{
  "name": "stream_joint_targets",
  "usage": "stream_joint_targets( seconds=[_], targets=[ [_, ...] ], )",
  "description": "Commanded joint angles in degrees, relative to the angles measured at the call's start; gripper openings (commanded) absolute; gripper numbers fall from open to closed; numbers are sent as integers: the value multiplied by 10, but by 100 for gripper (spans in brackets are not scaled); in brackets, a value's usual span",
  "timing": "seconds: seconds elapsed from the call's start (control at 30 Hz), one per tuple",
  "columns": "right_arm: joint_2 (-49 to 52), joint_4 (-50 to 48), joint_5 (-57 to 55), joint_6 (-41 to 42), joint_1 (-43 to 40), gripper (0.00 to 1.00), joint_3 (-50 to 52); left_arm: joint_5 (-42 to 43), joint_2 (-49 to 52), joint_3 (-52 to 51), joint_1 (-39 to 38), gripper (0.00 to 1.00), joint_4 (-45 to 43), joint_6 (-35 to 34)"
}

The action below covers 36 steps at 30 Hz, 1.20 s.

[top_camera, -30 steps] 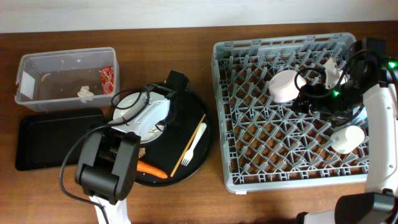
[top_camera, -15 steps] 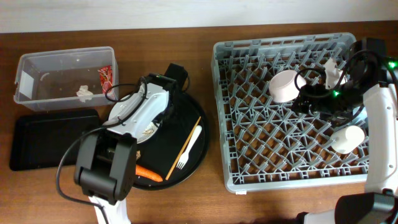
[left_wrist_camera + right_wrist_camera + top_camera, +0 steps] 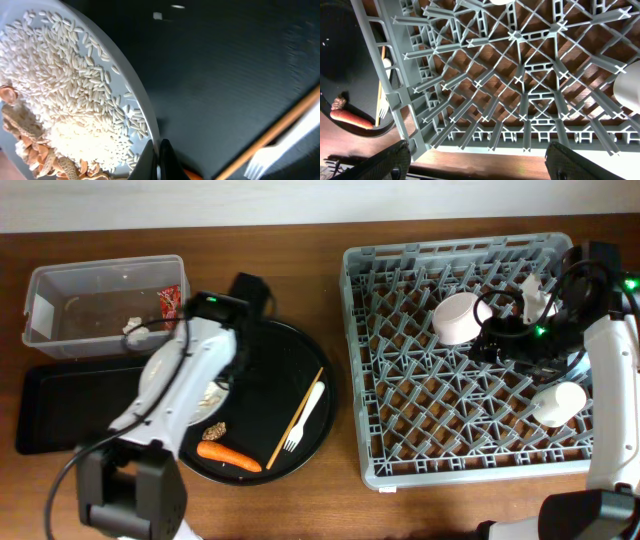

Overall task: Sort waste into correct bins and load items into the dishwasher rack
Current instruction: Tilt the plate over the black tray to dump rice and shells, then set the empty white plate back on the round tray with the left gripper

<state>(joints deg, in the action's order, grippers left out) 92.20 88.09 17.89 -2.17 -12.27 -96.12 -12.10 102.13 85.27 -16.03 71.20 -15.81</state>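
My left gripper is shut on the rim of the white plate, which carries pale rice and brown food scraps. In the overhead view the left gripper holds the plate tilted over the left edge of the round black tray, beside the clear tub and the shallow black tray. The tub holds a red wrapper and a tissue. My right gripper is open and empty over the grey rack. I see a light-blue cup partly behind my right arm.
On the round tray lie the carrot, a small brown lump, the chopstick and the white fork. The rack holds a white bowl and a small white cup. The right arm stands at the rack's right side.
My left arm has swung left with the plate, from the middle of the round tray to its left edge by the bins. The brown lump is uncovered. The right arm has not moved.
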Motion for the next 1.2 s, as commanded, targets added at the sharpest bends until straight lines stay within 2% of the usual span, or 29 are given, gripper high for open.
stream_joint_targets(
  seconds=[0.0,0.07,0.23,0.6,1.07,1.17],
  targets=[
    [-8,2,-5,-6,3,89,-5,-6,-23,14,72,0,2,27],
    [-8,2,-5,-6,3,89,-5,-4,-23,14,114,0,-2,34],
    [-8,3,-5,-6,3,89,-5,72,-23,14,181,0,-44,87],
    [-8,2,-5,-6,3,89,-5,316,-34,14,351,0,-61,183],
    [-8,6,-6,-6,3,89,-5,540,-59,14,521,0,-64,193],
    [-8,7,-6,-6,3,89,-5,613,-59,14,560,0,-63,194]
  ],
)
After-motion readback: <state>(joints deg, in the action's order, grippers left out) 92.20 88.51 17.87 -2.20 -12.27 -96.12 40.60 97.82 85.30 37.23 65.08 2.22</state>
